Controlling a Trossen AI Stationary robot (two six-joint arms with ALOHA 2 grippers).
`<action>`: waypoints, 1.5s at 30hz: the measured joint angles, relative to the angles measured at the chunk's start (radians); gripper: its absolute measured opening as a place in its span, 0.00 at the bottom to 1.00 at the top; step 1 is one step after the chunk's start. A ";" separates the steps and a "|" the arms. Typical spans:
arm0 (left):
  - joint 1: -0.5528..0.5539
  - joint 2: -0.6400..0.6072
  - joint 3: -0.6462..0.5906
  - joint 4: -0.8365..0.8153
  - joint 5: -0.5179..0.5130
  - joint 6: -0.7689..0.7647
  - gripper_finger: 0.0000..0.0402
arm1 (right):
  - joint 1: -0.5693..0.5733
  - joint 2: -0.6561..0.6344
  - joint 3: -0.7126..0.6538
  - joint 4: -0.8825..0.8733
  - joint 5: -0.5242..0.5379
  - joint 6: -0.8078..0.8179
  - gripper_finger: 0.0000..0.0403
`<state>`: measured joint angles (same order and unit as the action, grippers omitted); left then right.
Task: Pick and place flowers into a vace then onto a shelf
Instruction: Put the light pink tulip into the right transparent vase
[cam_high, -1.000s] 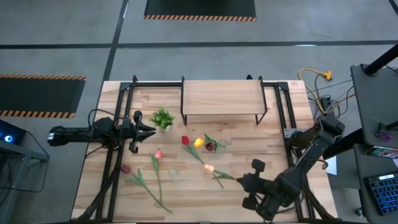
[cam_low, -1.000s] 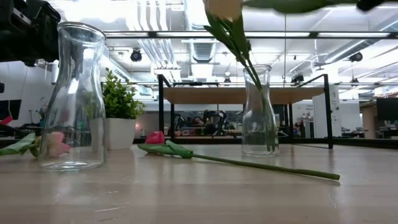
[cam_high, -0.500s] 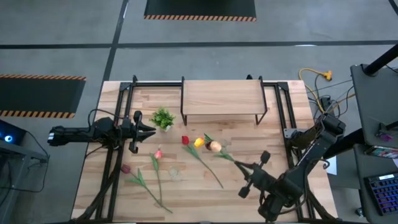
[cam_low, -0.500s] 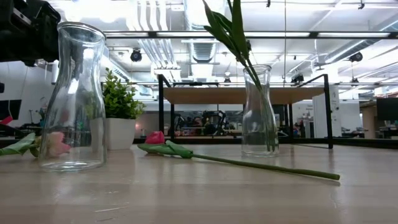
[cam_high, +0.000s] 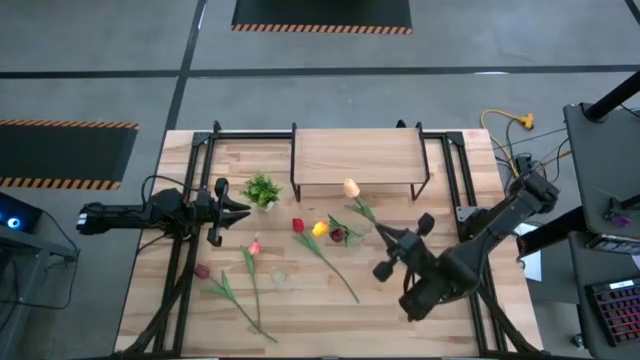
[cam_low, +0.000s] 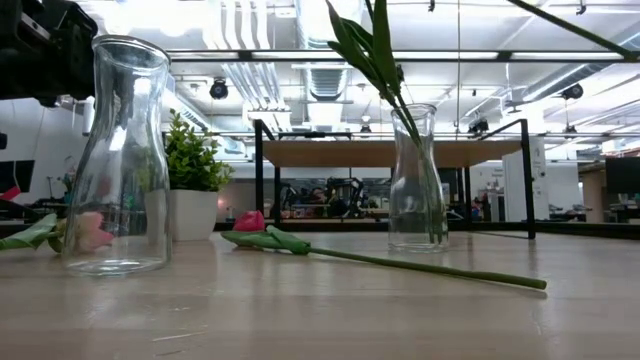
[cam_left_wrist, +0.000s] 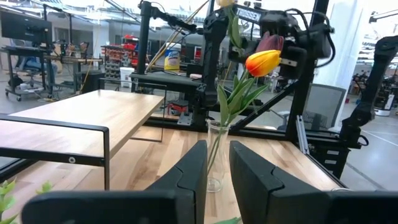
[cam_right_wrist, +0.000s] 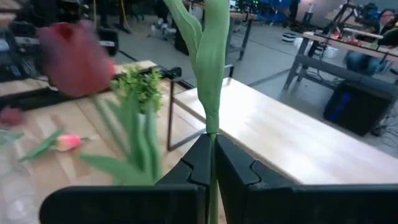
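My right gripper (cam_high: 384, 238) is shut on a peach tulip (cam_high: 351, 188), held in the air just right of the clear vase (cam_high: 346, 236), which holds a yellow and a maroon tulip (cam_left_wrist: 263, 61). An empty second vase (cam_low: 115, 155) stands toward the near edge. Three more tulips lie flat on the table: a red one (cam_high: 298, 225) with its long stem, a pink one (cam_high: 254, 247) and a dark one (cam_high: 203, 271). The shelf (cam_high: 355, 158) stands at the far side. My left gripper (cam_high: 240, 208) waits at the table's left, open by a narrow gap. My right gripper pinches the peach tulip's green stem (cam_right_wrist: 211, 127) between its two fingers, which lie across the stem. It is lifted clear of the table. The stem slants away from the fingers, with the head (cam_high: 351, 188) toward the shelf's front edge and a long leaf (cam_right_wrist: 214, 56) beyond the fingertips.
A small bushy plant in a white pot (cam_high: 262, 190) stands left of the shelf, near my left gripper. Black frame rails (cam_high: 445, 170) run along both sides of the table. Bare wood lies at the near right (cam_high: 390, 320).
My right gripper has moved from the near edge toward the far edge and the vase, rising and turning. The peach tulip has swung with it: its head has travelled from beside the lying red tulip's stem, over the vase, to the shelf's front edge.
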<state>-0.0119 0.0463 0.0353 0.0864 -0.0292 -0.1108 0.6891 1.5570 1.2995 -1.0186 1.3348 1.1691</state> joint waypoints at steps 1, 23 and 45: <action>0.000 0.000 0.000 0.000 0.000 0.000 0.13 | -0.013 -0.016 0.000 -0.003 -0.014 -0.022 0.02; 0.000 0.000 0.000 0.000 0.000 0.000 0.13 | -0.288 -0.354 -0.025 0.050 -0.483 -0.357 0.02; 0.000 0.000 0.000 0.000 0.000 0.000 0.13 | -0.393 -0.436 -0.540 1.330 -0.797 -1.251 0.02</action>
<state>-0.0119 0.0466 0.0353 0.0868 -0.0292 -0.1107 0.2962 1.1212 0.7594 0.3118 0.5378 -0.0821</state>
